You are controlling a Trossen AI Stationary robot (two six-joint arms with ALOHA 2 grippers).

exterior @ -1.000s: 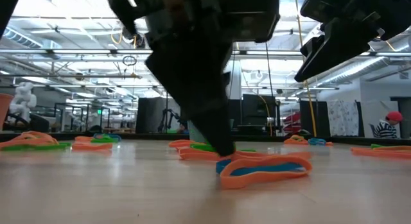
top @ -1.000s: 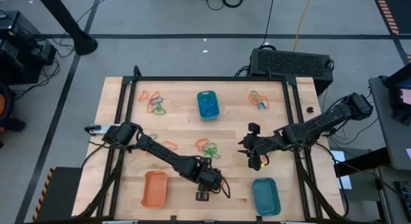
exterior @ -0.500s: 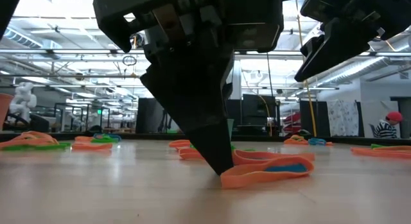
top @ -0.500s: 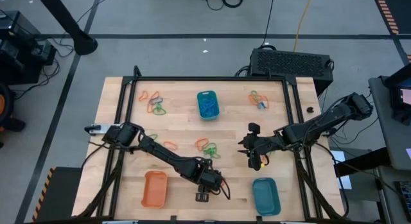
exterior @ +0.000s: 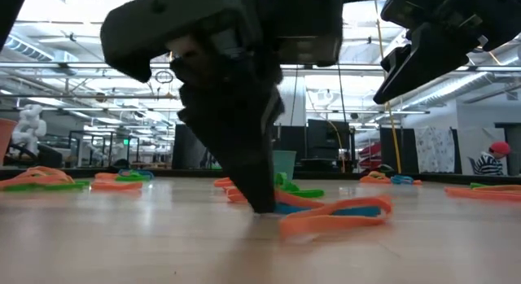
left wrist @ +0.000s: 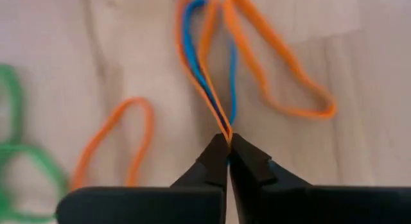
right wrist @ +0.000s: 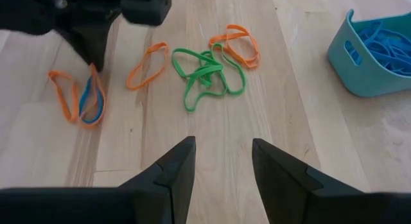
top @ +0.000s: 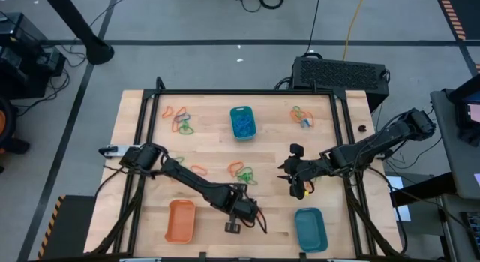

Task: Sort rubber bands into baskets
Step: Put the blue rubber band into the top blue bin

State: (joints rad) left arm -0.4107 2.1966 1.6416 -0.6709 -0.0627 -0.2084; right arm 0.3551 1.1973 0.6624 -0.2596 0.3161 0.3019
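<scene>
My left gripper (top: 234,226) stands near the table's front edge, between the orange basket (top: 181,221) and a teal basket (top: 310,229), shut on an orange and a blue rubber band (left wrist: 205,70). A second orange loop (left wrist: 282,76) lies right beside them. My right gripper (right wrist: 221,161) hovers open over the table's right half, touching nothing. A second teal basket (top: 242,121) at the far middle holds blue bands. More bands lie loose in a heap at mid-table (top: 241,172) and in heaps at far left (top: 180,119) and far right (top: 302,116). My left gripper pinches one end (left wrist: 223,126) of the orange band and the blue band together between its two fingertips. The fingers come from above, slanting steeply down. Both bands are drawn into narrow loops toward the tips, and their far parts (exterior: 334,217) lie on the table.
A single orange band (left wrist: 122,140) and green bands (left wrist: 19,153) lie close to my left gripper. Green and orange bands (right wrist: 209,67) lie ahead of my right gripper. A black frame (top: 150,142) runs around the work area.
My left gripper has shut on the orange and blue bands and has rolled a little at the wrist, staying in place. The bands' pinched ends have been drawn together toward its tips. My right arm has kept still.
</scene>
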